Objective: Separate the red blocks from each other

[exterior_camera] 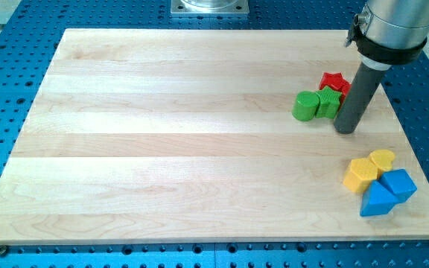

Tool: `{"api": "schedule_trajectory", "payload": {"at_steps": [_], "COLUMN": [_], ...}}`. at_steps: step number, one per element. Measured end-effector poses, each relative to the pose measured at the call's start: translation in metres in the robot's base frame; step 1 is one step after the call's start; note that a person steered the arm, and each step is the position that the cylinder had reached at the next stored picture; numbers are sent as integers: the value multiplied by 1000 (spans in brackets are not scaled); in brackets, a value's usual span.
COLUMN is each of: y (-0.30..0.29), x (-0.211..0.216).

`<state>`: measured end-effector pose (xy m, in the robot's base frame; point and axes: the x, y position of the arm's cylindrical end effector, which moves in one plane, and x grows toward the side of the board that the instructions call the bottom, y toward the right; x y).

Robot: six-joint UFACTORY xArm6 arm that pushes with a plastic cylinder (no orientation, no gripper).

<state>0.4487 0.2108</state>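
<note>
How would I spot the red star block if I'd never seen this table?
Start at the wooden board and go to its right side near the view's top, where the dark rod comes down to my tip. Just left of the rod sits a small cluster; the red star block is its topmost piece, behind the green blocks.

My rod stands near-upright, entering from one o'clock in the view, my tip [345, 130] down at board level.

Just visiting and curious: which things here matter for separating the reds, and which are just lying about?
Job: red star block; my tip, at its lower right; the second red, partly showing just left of the rod.
Lying about: green cylinder, green block, yellow blocks, blue blocks.
</note>
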Motion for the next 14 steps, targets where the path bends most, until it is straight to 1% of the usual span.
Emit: {"api": "schedule_trajectory", "payload": {"at_steps": [2,3,4,5,6,7,8,9,10,11,12,13,14], "y": [0,0,0,3,-1,-45,-104,-88,-119,-134,-70,-88,-128], "x": [3,-4,-17,-46,-59,-62,-39,-53,-67,-76,-54,2,7]}}
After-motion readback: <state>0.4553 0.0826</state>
